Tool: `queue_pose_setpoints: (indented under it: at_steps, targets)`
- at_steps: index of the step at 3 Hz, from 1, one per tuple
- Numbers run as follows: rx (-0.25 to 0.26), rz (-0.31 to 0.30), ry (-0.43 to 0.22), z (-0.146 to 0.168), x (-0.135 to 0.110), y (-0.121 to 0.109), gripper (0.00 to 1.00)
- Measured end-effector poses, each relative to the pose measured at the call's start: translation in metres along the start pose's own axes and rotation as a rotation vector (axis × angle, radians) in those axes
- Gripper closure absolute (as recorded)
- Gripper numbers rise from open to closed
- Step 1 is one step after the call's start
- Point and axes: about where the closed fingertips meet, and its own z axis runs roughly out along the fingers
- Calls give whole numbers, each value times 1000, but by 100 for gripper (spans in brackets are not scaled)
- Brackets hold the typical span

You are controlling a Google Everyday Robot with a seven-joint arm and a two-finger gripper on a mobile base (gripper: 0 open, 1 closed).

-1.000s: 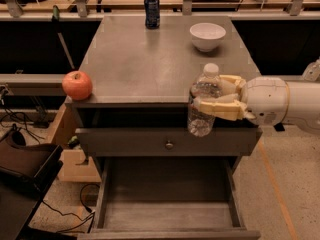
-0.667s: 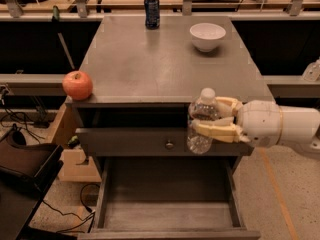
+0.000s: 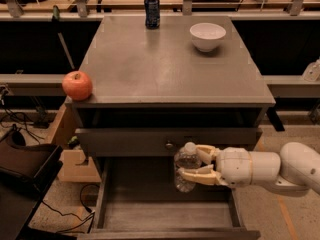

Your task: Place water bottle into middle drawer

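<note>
**A:** Where's the gripper (image 3: 189, 163)?

**B:** Low on the right, at the end of the white arm (image 3: 280, 170) that comes in from that side. Its two fingers (image 3: 199, 176) are pinching the bottle (image 3: 184, 184). One lies high, near the shoulder, and the other lower, across the body.

**A:** How does the bottle sit?

**B:** Upright, cap up, right at the fingertips. Its base looks clear of any surface.

**A:** And the open drawer (image 3: 145, 219)?

**B:** Directly below the gripper, pulled out toward the camera. The bottle hangs over its back part, a little right of middle.

**A:** What's behind the gripper?

**B:** The knob front (image 3: 120, 143) of the drawer above, just up and behind. The knob (image 3: 169, 145) is just left of the bottle's cap.

**A:** Anything else around?

**B:** Everything else is well above the gripper, on the cabinet top (image 3: 150, 69). The bowl (image 3: 207, 36) is almost straight up from the gripper and far back. The can (image 3: 152, 11) is further back and to the left, at the far edge. The apple (image 3: 77, 85) is well off to the upper left, on the top's near left corner.
</note>
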Motion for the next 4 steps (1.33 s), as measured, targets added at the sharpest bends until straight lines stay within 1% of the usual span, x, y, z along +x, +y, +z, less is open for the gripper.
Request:
queue_pose_setpoints:
  at_steps: [1, 2, 3, 4]
  targets:
    - [-55, 8, -20, 19, 45, 2, 100]
    - [-104, 22, -47, 44, 80, -1, 100]
    - [-143, 54, -71, 69, 113, 3, 100]
    - [-143, 54, -71, 69, 113, 3, 100]
